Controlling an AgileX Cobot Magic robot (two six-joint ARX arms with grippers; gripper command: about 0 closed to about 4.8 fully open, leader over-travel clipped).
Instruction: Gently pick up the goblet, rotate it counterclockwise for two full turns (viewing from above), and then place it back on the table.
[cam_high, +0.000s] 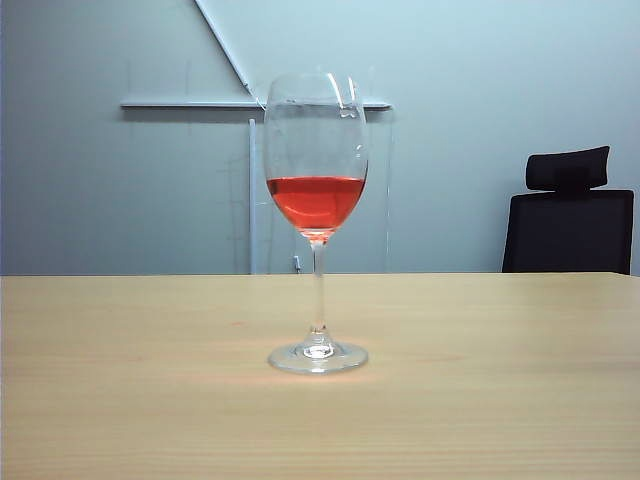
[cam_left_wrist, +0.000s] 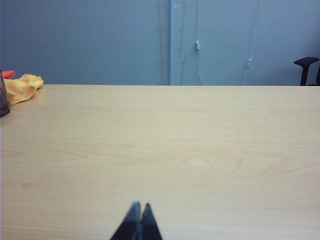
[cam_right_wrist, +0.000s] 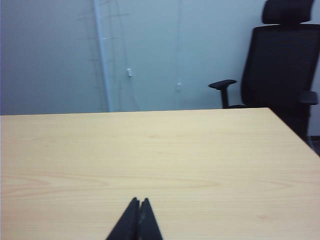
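Now goblet (cam_high: 317, 220) upright, both tools (cam_left_wrist: 139, 210) (cam_right_wrist: 139, 205) away.

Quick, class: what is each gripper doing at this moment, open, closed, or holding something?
Left gripper: closed, holding nothing, low over the bare table.
Right gripper: closed, holding nothing, clear of the goblet.

No legible text, label, brand, number or sign found in any view. The goblet (cam_high: 317, 220) carries no marking on bowl, stem or foot. The bench (cam_high: 500, 380) surface is plain wood grain. The wall (cam_high: 480, 90) behind the bench and the chair (cam_high: 570, 215) beside it bear no readable lettering.
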